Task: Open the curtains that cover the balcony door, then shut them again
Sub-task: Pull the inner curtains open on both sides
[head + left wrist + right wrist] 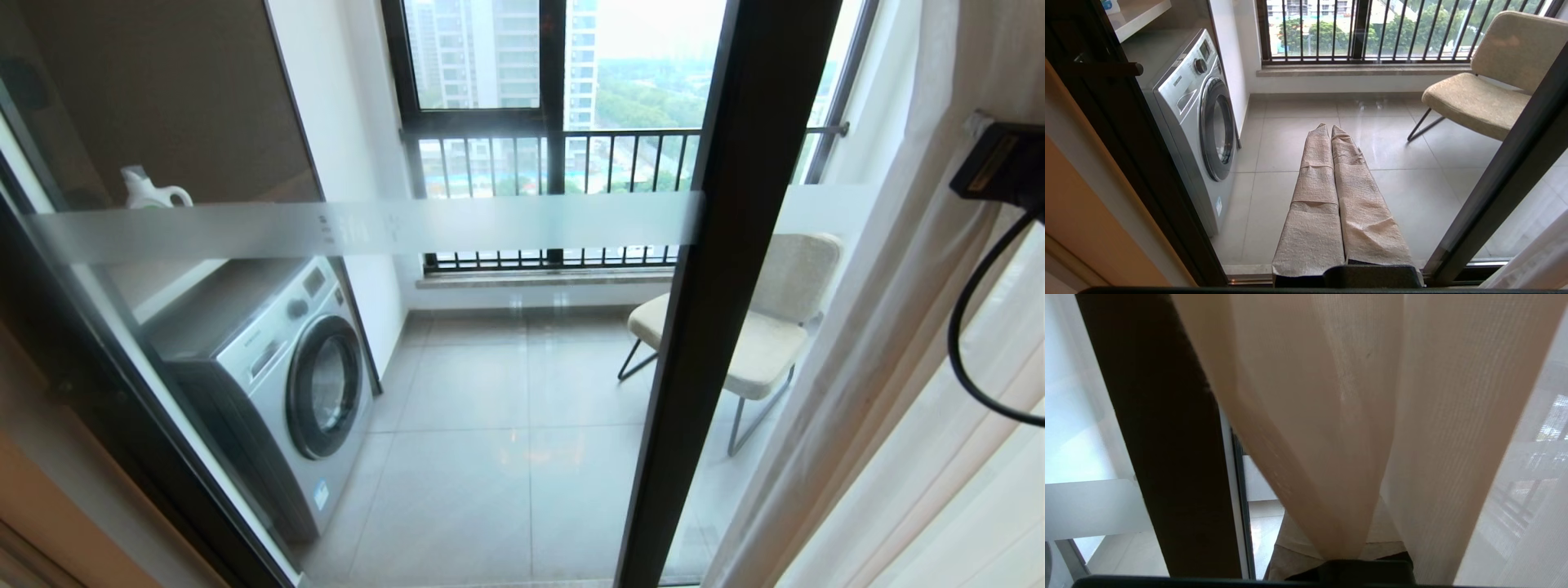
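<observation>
The sheer curtains hang gathered at the right of the balcony door, and the glass is mostly uncovered. The right gripper is clenched on a fold of the sheer. To do this well, I think it should pull sideways slowly, keeping the fold pinched. The left gripper is clenched on nothing, parked low before the glass.

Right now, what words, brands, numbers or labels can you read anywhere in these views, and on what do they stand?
Nothing reads clearly.
Washing machine: a short brand mark on the front panel, too small to read.
Washing machine: a blue-and-white sticker low on the front, illegible.
Frosted band on the balcony door: faint pale marks, illegible.
Detergent bottle: no readable label.
</observation>
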`<state>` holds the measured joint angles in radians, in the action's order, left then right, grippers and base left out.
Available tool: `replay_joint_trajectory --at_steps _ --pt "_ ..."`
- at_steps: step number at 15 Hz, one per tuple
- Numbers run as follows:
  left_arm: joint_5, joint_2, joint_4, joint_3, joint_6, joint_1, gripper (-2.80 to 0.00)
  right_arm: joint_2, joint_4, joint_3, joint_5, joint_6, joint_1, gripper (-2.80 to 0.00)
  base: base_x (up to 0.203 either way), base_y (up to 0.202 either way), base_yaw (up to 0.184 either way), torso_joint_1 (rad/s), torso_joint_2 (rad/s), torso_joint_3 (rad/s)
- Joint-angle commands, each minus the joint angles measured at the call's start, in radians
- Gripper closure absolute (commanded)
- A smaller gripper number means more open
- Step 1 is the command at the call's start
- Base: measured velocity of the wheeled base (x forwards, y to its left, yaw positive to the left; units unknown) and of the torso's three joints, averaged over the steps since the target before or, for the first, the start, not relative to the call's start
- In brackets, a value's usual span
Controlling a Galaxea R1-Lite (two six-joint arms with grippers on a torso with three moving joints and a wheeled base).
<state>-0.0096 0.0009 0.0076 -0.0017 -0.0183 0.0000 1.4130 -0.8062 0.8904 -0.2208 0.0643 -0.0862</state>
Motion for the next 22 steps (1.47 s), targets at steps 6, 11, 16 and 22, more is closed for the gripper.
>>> replay_joint_trajectory --at_steps 6,11,16,22 --pt "0.0 -0.001 0.0 0.0 -0.002 0.0 0.0 -0.022 -0.007 -0.014 0.0 0.0 0.022 0.0 0.0 0.0 0.0 0.0 0.0 0.0" --pt "0.0 -0.001 0.0 0.0 -0.002 0.0 0.0 -0.037 -0.001 -0.018 0.0 0.0 0.023 0.0 0.0 0.0 0.0 0.0 0.0 0.0" --pt "0.0 -0.001 0.0 -0.001 -0.002 0.0 0.0 -0.034 -0.005 -0.022 0.001 -0.001 0.033 0.0 0.0 0.0 0.0 0.0 0.0 0.0" --pt "0.0 -0.001 0.002 -0.001 0.0 0.0 0.0 -0.044 -0.013 -0.081 0.001 0.0 0.033 0.0 0.0 0.0 0.0 0.0 0.0 0.0"
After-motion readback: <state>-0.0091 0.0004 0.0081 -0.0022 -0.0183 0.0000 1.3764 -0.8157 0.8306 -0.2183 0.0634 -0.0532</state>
